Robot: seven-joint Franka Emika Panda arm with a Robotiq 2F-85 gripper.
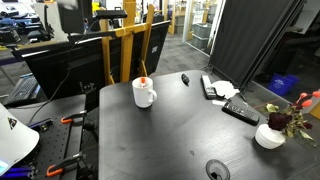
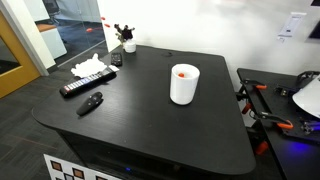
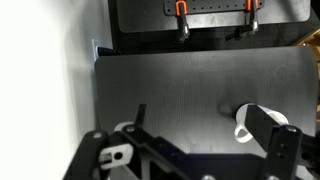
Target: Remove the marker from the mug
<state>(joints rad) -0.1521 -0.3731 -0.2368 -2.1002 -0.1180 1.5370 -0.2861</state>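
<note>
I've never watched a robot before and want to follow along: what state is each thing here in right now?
mug: upright on the table, marker inside.
marker: standing in the mug, red-orange end showing, not gripped.
gripper: open, empty, above the table.
remote control: lying flat.
small black object: lying flat.
flower bowl: upright at the table's far corner.

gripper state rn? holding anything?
Gripper: open, holding nothing. The marker sits in the mug.
</note>
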